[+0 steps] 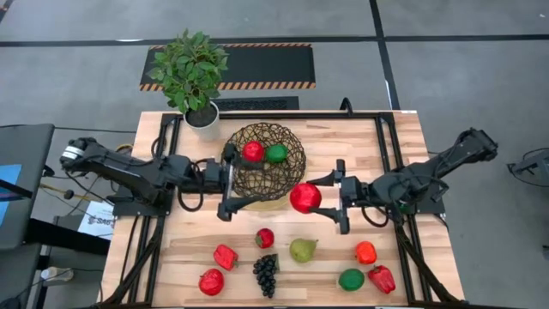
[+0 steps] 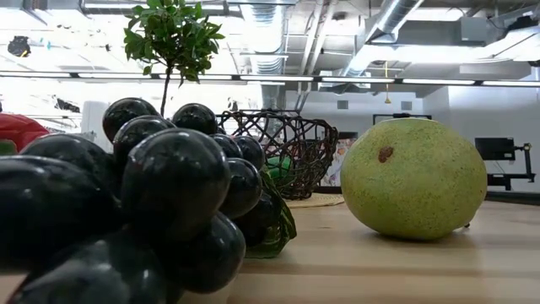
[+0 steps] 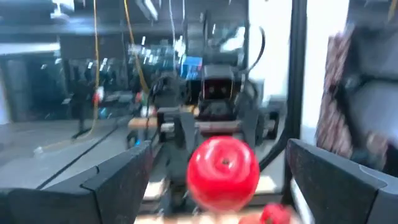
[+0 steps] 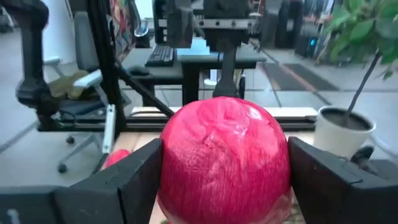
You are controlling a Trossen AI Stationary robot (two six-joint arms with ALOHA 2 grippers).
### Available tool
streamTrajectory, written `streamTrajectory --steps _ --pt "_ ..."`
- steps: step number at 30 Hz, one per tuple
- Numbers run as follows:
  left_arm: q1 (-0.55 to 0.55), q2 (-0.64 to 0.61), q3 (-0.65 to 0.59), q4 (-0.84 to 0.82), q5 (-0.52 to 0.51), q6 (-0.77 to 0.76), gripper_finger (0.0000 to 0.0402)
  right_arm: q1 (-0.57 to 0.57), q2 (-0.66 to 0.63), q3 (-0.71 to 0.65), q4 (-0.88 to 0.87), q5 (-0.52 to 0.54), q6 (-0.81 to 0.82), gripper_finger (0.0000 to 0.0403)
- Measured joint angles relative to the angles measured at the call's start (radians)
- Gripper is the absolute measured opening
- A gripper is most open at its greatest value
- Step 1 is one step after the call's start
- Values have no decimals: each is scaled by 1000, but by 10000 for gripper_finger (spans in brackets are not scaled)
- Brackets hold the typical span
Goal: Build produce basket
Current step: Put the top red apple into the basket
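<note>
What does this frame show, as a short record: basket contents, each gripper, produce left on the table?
basket: holds a red fruit and a green fruit
right gripper: shut on big red apple, beside the basket
left gripper: fingers open, empty, at the basket's left rim
left on table: pear, grape bunch, several red, green and orange pieces

Floor [image 1: 463,94]: grey, dark seams, upper frame.
Mat [image 1: 257,64]: black, hazard-striped edges, upper centre.
Ceiling [image 2: 354,34]: exposed ducts, strip lights.
</note>
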Motion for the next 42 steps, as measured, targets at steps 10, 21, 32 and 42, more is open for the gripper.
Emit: streamTrajectory --steps 10,21,32,42 --pt "38 0 -170 283 97 -79 358 -64 54 0 198 -11 -103 312" --pt "38 0 -170 234 60 -82 358 -136 163 0 371 -121 -133 312" --pt "38 22 -170 211 19 -103 358 -164 162 1 455 -226 -162 312" --pt "39 103 -170 329 38 -97 358 -169 163 1 437 -232 -162 312"
